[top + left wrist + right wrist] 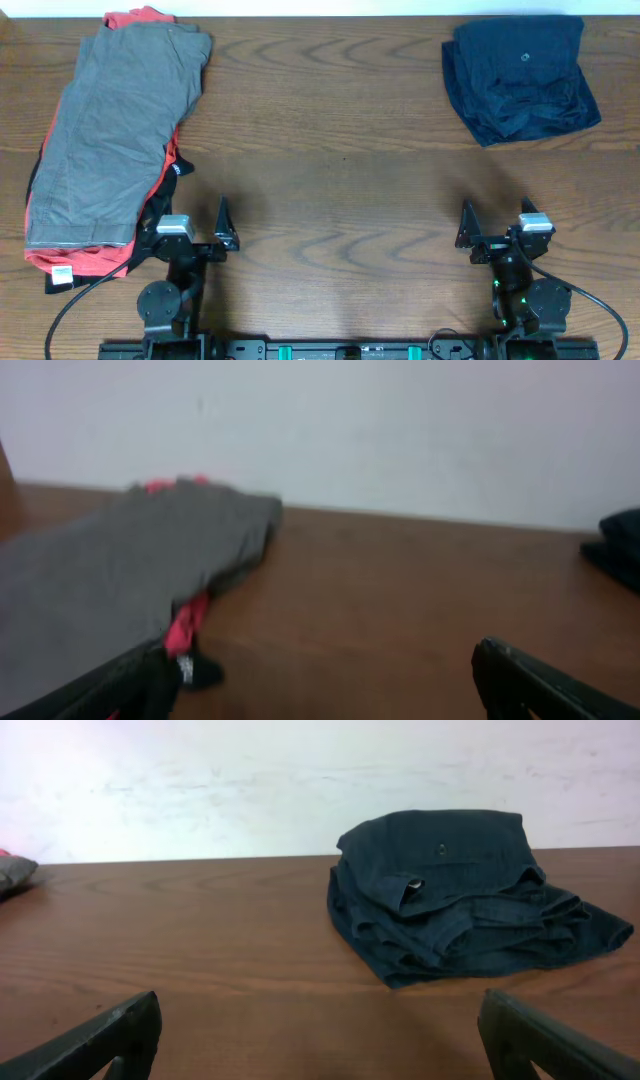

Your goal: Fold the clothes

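The left tool [228, 228] and right tool [467, 231] hang released and empty at the surface's [340, 150] near edge, the bundled navy shorts [520, 78] well ahead of the right one, the grey-topped pile [115, 140] just beside the left

We see soft, even light in all three views, and the brown tabletop [340, 130] shows no strong glare. The overhead view is fairly sharp, with only faint shadows beside the grey garment [110, 130]. The left wrist view is blurred everywhere, so this garment has no clear edge there. The right wrist view is clearer, and the folds of the navy shorts [450, 890] carry small dark shadows.
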